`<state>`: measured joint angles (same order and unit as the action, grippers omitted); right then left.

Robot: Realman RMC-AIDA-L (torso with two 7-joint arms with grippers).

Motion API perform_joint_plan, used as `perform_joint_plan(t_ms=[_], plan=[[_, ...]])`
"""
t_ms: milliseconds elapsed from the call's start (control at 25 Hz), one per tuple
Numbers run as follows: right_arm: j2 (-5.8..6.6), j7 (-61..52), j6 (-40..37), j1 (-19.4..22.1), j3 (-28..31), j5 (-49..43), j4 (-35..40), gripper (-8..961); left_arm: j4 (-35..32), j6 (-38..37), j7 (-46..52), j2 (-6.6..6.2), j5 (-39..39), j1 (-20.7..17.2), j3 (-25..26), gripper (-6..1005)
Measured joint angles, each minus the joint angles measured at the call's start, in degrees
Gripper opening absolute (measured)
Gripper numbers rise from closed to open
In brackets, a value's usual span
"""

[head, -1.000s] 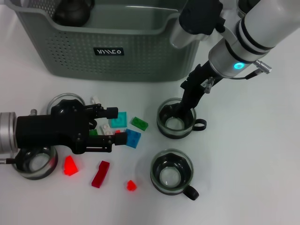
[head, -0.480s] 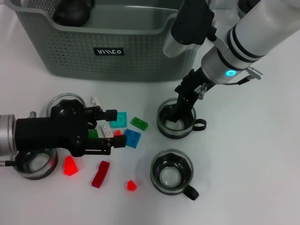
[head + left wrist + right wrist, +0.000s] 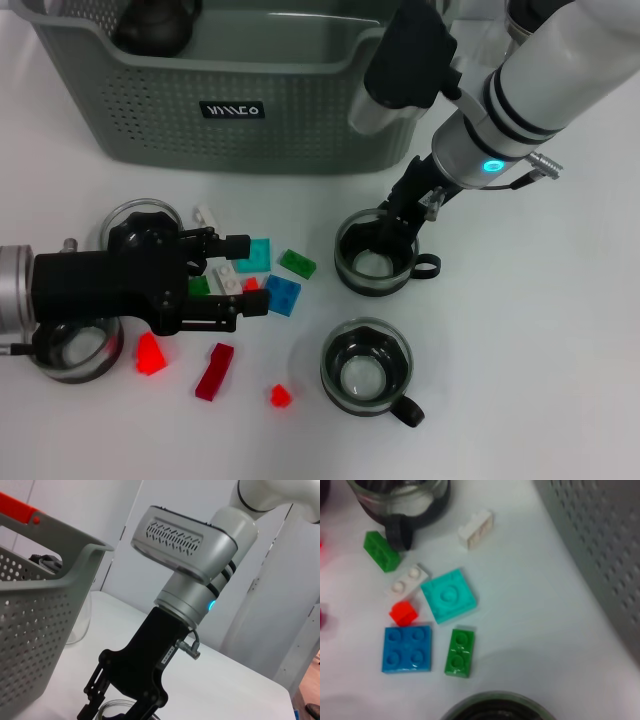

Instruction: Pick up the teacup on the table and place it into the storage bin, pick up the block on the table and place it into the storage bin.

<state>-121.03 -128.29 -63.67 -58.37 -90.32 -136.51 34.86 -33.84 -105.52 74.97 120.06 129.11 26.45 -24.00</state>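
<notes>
Landmark: storage bin, grey-green, perforated walls, black label on its front wall, standing at the far side of the white table. A dark round object sits inside the bin at its left end.

Right gripper in front of the bin's right corner, lowered onto the rim of a teacup. One finger reaches down inside the cup, the other is at the rim; they are not pinched on the glass wall, merely straddling it. Cup rests on the table just in front of the bin, handle pointing away to the right.

Second teacup farther out from the bin, handle toward the right front. Two more cups out past the bin's left front: one nearer, one farther, both partly hidden by the left arm.

Left gripper level over the table in front of the bin's left half, fingers spread apart, nothing between them, tips above scattered blocks.

Blocks in front of the bin label: teal block, blue block, green block, white block. Farther out: red block, two small red pieces
</notes>
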Motion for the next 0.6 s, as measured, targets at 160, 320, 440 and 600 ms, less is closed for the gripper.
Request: perform_joint_plan(t_ms=[160,320,440,600], plan=[[0.0,-2.6,1.7,-0.2,-4.0,-0.1,0.1,536,0.0,0.0,0.0,0.0,-0.2,0.0,0.0,846],[0.13,-4.1,1.5,-0.2,-5.1,0.0,0.9,340,0.0,-0.2,0.0,-0.02,-0.3,0.0,0.0,846],[0.24,-4.1,0.2,0.0,-5.0,0.1,2.0,215,0.0,-0.2,0.0,-0.06,-0.4,0.0,0.0,846],[0.37,-4.6,-0.5,0.3,-4.6,0.1,3.1,64,0.0,-0.2,0.0,-0.08,-0.4,0.0,0.0,846]])
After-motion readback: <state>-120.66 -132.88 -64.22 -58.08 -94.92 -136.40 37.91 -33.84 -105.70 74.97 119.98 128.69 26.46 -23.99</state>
